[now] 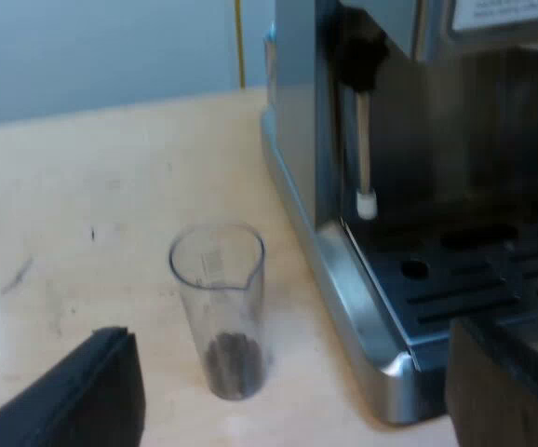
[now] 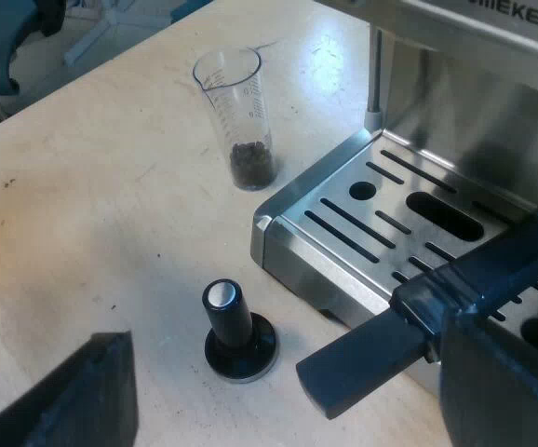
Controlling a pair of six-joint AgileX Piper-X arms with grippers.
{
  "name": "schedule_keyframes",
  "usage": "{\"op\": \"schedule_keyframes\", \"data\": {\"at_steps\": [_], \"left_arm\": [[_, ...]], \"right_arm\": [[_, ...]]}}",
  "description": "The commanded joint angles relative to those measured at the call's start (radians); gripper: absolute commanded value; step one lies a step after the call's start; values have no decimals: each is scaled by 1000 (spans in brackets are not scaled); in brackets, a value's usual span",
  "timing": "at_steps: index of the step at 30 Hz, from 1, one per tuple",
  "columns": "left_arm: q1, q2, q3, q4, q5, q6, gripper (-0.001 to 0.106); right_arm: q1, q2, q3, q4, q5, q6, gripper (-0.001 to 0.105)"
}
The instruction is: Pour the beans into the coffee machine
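While both pairs of black fingers stand wide apart and grasp nothing, the clear, tapered measuring glass [image 1: 221, 298] stands upright on the pale wooden table [image 1: 83, 186], just beside the front corner of the silver espresso machine [image 1: 297, 112]. A small heap of dark coffee beans [image 1: 235, 363] lies in its bottom. My left gripper [image 1: 288, 372] hovers near the glass with released fingers [image 1: 73, 396], one over the table and the other over the corner of the machine's slotted metal drip tray [image 1: 474, 279]; neither touches the glass. My right gripper [image 2: 283, 372] is likewise spread, near the tray's front edge. Beyond the gap between its fingers, a tamper with a black knob [image 2: 238, 335] stands upright on the table, touched by neither finger and well apart from the glass.
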Motion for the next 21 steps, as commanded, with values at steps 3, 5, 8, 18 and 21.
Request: {"op": "schedule_keyframes", "data": {"at_steps": [3, 5, 8, 18, 21], "left_arm": [[-5, 43, 56, -113, -34, -5, 78], [-5, 70, 79, -146, -32, -11, 87], [-5, 125, 105, -218, -7, -29, 90], [-5, 380, 168, -513, 4, -32, 89], [-5, 457, 168, -589, 4, -32, 89]], "right_arm": [[2, -3, -11, -14, 3, -2, 69], [2, -3, -11, -14, 3, -2, 69], [2, -3, -11, -14, 3, -2, 69], [2, -3, -11, -14, 3, -2, 69], [2, -3, -11, -14, 3, -2, 69]]}}
